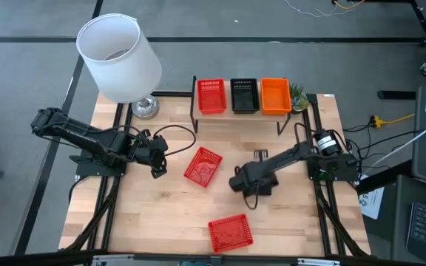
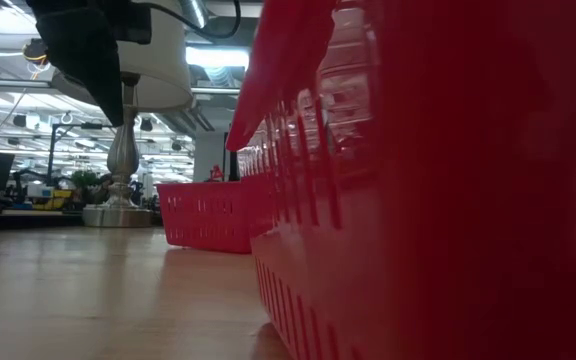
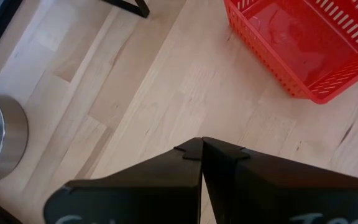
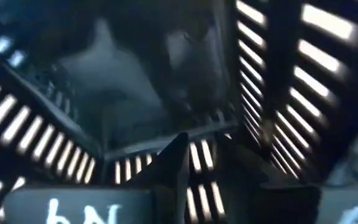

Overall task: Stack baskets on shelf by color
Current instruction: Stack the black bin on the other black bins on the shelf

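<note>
Baskets of perforated plastic, shallow and rectangular, are spread over the light-wood surface (image 1: 154,222) and the shelf (image 1: 242,117), a pale board on thin black legs at the far edge. On the shelf sit three side by side: a red basket on the shelf (image 1: 211,96), a black basket on the shelf (image 1: 244,96) and an orange basket (image 1: 275,96); whether any of them is a stack cannot be told from above. Two more red ones lie loose on the surface: a tilted red basket (image 1: 203,166) near the middle, its slotted walls and glossy floor plain in the left wrist view (image 3: 303,43), and a near red basket (image 1: 230,232) at the front edge, which fills the low view (image 2: 438,200) with its ribbed wall. The right gripper (image 1: 244,182) is down at mid-surface over a dark basket (image 4: 166,74), whose slatted walls crowd the right wrist view; its jaws are partly open. The left gripper (image 1: 156,155) hangs beside the tilted red basket, apart from it, jaws pressed together and holding nothing. A white cylindrical lamp (image 1: 120,58) with a round metal base stands at the far left corner, and a small green plant (image 1: 299,96) sits just right of the orange basket.
</note>
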Controlling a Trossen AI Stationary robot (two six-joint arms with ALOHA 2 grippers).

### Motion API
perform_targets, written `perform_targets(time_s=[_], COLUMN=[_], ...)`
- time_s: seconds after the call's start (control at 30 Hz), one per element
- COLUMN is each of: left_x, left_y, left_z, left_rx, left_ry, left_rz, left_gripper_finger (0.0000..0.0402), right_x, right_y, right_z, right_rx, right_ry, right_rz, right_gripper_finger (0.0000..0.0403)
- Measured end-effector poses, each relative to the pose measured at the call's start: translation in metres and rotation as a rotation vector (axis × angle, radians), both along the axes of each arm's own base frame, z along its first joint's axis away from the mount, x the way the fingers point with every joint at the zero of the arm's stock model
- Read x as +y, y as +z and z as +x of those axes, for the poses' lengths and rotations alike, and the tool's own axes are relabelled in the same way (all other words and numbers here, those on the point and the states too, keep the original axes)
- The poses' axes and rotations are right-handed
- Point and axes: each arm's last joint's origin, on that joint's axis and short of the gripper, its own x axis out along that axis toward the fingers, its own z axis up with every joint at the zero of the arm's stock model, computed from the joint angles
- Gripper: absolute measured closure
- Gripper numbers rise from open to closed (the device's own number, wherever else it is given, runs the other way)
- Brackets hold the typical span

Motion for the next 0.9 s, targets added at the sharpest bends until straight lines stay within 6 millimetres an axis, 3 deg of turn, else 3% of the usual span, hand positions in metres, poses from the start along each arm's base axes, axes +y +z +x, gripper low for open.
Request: perform_targets(time_s=[0.23,0.37,0.5,0.57,0.67,0.8,0.9], left_x=[0.0,0.0,0.0,0.0,0.0,0.0,0.0], left_y=[0.001,0.001,0.001,0.001,0.001,0.001,0.001], left_z=[0.001,0.001,0.001,0.001,0.001,0.001,0.002], left_rx=[-0.014,-0.016,-0.016,-0.017,-0.017,-0.017,-0.02], left_ry=[0.0,0.0,0.0,0.0,0.0,0.0,0.0], left_rz=[-0.003,-0.004,-0.004,-0.004,-0.005,-0.005,-0.006], left_gripper_finger=[0.0401,0.0401,0.0401,0.0401,0.0401,0.0401,0.0401], right_x=[-0.04,-0.041,-0.03,-0.022,-0.008,0.012,0.025], right_y=[0.001,0.016,0.047,0.067,0.098,0.131,0.139], right_z=[-0.001,0.002,0.002,0.004,0.006,0.015,0.029], right_rx=[0.058,0.079,0.087,0.017,-0.152,-0.479,-0.77], right_ry=[-0.008,0.069,0.243,0.259,0.153,-0.13,-0.379], right_rz=[-0.144,-0.172,-0.199,-0.18,-0.037,0.148,0.145], right_gripper_finger=[0.0328,0.0328,0.0328,0.0328,0.0328,0.0328,0.0328])
